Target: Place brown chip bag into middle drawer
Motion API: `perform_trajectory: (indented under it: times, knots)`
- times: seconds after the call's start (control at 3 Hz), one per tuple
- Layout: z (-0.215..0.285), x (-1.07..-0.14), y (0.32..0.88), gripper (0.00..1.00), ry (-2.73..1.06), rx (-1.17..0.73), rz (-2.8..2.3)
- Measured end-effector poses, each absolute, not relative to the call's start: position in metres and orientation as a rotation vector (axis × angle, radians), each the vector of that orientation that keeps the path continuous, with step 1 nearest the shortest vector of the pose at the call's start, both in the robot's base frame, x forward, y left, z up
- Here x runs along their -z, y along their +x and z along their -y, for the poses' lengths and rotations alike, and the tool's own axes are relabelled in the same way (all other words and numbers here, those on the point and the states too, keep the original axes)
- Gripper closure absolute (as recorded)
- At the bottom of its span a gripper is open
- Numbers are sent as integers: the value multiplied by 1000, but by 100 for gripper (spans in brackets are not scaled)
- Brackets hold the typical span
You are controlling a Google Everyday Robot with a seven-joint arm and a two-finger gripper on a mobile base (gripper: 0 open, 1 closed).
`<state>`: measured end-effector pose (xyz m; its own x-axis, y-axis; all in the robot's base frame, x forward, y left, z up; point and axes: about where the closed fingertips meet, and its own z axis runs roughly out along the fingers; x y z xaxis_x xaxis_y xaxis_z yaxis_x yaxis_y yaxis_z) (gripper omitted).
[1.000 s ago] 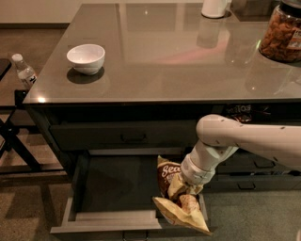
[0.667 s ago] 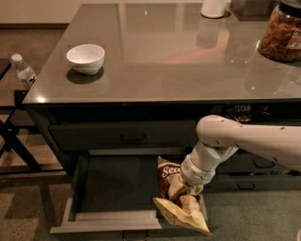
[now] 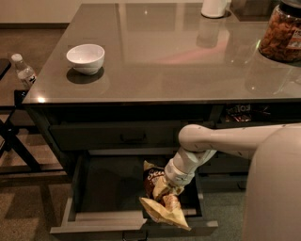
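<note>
One arm reaches down from the right. Its gripper [image 3: 168,196] is clamped on the chip bag [image 3: 153,179], which hides most of the fingertips. The bag sits over the front right of the open drawer [image 3: 96,221], its lower edge overlapping the front panel; contact cannot be judged. On the table [image 3: 164,61] are one white bowl [image 3: 85,58], one snack jar [image 3: 282,30] cut off at the right edge, and one white container [image 3: 214,7] cut off at the top. One water bottle [image 3: 23,71] stands at the far left.
</note>
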<state>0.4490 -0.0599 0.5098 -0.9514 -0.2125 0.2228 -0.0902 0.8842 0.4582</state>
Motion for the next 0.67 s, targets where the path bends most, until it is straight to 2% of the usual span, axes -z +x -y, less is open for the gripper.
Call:
perform_trajectory:
  times: [0.67]
  knots:
    - [55,-499,447,100,162,645,2801]
